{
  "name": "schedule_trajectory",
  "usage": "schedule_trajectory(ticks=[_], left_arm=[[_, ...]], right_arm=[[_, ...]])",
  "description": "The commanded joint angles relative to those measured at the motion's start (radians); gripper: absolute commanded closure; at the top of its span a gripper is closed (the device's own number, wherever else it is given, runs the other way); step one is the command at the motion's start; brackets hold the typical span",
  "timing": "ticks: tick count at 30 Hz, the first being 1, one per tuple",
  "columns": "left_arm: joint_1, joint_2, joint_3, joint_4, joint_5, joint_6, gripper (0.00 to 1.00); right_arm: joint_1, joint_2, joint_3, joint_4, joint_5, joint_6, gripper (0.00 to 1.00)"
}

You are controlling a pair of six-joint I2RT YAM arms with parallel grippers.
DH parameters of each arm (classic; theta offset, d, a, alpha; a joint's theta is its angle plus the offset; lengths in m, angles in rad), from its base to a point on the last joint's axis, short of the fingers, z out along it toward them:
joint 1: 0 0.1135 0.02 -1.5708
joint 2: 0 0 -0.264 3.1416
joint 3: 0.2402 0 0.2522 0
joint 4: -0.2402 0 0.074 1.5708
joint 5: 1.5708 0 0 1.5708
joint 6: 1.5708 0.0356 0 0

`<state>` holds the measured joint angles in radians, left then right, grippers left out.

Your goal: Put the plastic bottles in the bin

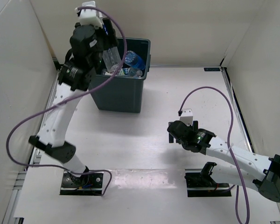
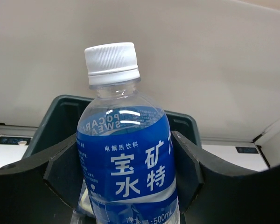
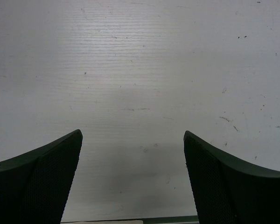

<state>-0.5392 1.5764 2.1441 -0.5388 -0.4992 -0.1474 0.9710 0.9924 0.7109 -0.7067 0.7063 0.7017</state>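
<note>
Green-rimmed bin (image 1: 119,95) sits beneath the left tool (image 2: 127,177) clamping a bottle (image 2: 123,156).

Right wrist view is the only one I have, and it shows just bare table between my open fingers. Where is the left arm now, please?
Observer: The left gripper hangs above the bin, at the far left of the table.
Operator: Does it carry something?
Observer: Yes, it is shut on a blue-label bottle, white cap on.
Operator: Is the bin empty?
Observer: No, other bottles lie inside.
</note>
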Motion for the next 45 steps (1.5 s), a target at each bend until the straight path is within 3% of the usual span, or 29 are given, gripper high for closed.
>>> schedule_trajectory(ticks=[1,2,4,7,12,15,18,19,21,23,31,38,41,45], left_arm=[[0.088,0.089,0.152,-0.082,0.143,-0.069,0.28],[0.111,0.108,0.178,-0.101,0.155,-0.078,0.23],[0.133,0.192,0.296,-0.162,0.197,-0.095,0.0],[0.142,0.22,0.349,-0.222,0.177,-0.093,0.0],[0.156,0.097,0.156,-0.113,0.151,-0.104,0.0],[0.16,0.031,0.102,-0.153,0.131,-0.13,0.0],[0.154,-0.112,-0.059,-0.184,0.1,-0.199,0.0],[0.153,-0.203,-0.296,-0.131,0.103,-0.211,0.0],[0.136,-0.361,-0.524,-0.026,0.102,-0.23,0.0],[0.127,-0.412,-0.712,-0.016,0.084,-0.251,0.0],[0.019,-0.547,-1.025,-0.072,-0.08,-0.265,0.0],[-0.189,-0.578,-1.205,0.025,-0.139,-0.107,0.0],[-0.232,-0.616,-1.263,0.051,-0.239,-0.11,0.0],[-0.238,-0.717,-1.404,0.148,-0.243,-0.067,0.0]], right_arm=[[0.011,-0.003,0.039,-0.005,0.038,0.019,0.1],[0.011,-0.003,0.039,-0.005,0.038,0.021,0.1],[0.012,-0.001,0.039,-0.007,0.039,0.021,0.1],[0.014,-0.001,0.042,-0.005,0.039,0.018,0.1],[0.011,-0.001,0.039,-0.002,0.033,0.016,0.1],[0.011,-0.001,0.042,-0.005,0.036,0.018,0.1],[0.005,-0.001,0.042,-0.008,0.033,0.019,0.1],[0.002,-0.004,0.039,-0.01,0.035,0.019,0.1],[0.001,-0.009,0.039,-0.008,0.03,0.019,0.1],[0.008,-0.011,0.038,-0.004,0.032,0.015,0.1],[0.018,-0.009,0.052,-0.025,0.05,0.028,0.1],[0.029,-0.021,0.047,-0.025,0.059,0.027,0.1],[0.041,-0.014,0.051,-0.028,0.079,0.038,0.1],[0.086,-0.014,0.052,-0.042,0.119,0.061,0.1]])
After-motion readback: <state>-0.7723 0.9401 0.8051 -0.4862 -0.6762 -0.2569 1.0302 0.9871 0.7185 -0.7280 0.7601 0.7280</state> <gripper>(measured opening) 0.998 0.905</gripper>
